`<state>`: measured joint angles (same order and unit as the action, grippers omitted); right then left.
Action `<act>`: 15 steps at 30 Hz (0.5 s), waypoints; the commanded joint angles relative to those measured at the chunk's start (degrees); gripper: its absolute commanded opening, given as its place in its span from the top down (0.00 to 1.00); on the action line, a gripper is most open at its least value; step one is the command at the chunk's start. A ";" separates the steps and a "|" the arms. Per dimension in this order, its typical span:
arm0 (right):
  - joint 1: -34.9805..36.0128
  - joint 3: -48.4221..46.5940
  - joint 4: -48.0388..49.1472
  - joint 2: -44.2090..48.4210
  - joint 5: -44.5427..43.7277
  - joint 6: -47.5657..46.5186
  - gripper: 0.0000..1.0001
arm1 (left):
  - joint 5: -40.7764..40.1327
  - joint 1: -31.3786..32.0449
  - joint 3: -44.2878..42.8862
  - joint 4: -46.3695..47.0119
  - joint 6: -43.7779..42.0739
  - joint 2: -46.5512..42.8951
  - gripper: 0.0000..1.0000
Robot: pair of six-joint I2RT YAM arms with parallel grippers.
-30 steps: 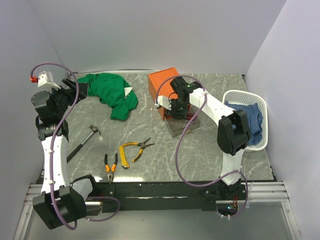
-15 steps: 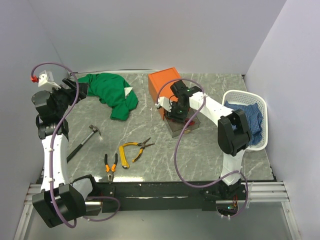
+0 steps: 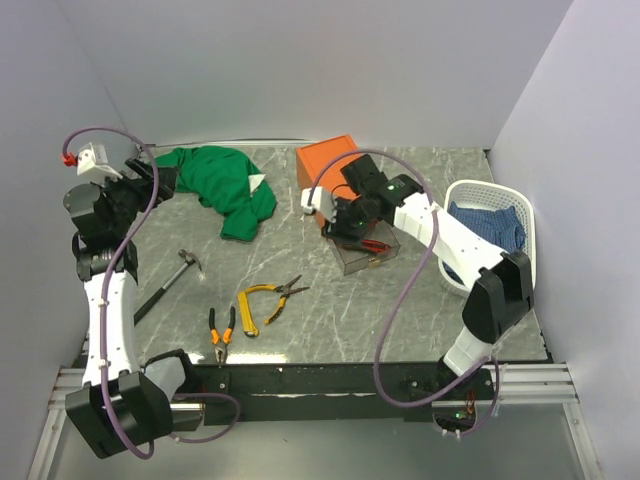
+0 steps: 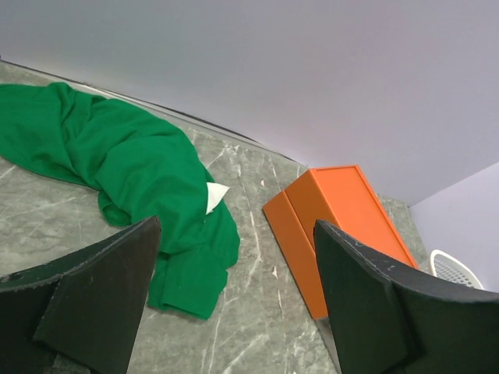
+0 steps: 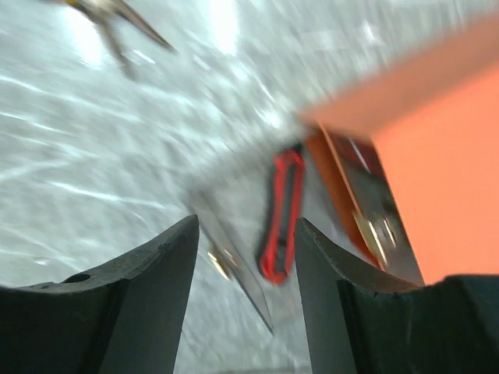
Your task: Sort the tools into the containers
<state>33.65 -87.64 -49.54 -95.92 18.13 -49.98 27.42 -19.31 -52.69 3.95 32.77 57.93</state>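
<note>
Right gripper (image 5: 243,257) spread, empty, above the clear plastic drawer (image 3: 355,262) — pulled out for loading, red-black utility knife (image 5: 282,214) inside; left gripper (image 4: 235,234) spread, parked.

Blurred right wrist view; things cropped or covered.
Motion blur smears the red-black utility knife (image 5: 282,214) in the clear drawer (image 5: 228,265), and the top edge cuts the pliers (image 5: 117,19). From above, the right arm (image 3: 430,215) covers part of the orange box (image 3: 320,160). The left wrist view shows only a sliver of the white basket (image 4: 460,269).
</note>
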 commanded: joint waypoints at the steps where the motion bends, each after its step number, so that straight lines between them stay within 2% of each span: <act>1: 6.68 0.89 -1.00 2.76 8.33 0.13 0.40 | 1.93 -0.11 1.00 2.65 2.46 -2.12 0.15; 5: 11.69 -0.16 0.05 0.74 9.20 0.58 0.40 | 1.94 -0.20 1.36 1.16 2.47 -3.08 0.15; 9: 15.12 -3.67 4.25 -5.22 7.98 4.08 0.41 | -0.17 -0.20 1.45 -2.27 0.01 -4.05 0.14; 13: 19.17 -6.67 14.80 -8.84 -0.10 24.42 0.41 | -4.73 -0.20 -0.56 -6.93 -3.32 -5.46 0.12; 15: 21.63 -5.97 20.15 -9.37 -4.04 31.05 0.40 | -6.40 -0.11 -1.36 -8.77 -4.21 -6.07 0.12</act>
<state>51.75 -91.20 -41.78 -104.27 21.41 -36.73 25.52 -19.31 -51.66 -0.80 32.03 54.06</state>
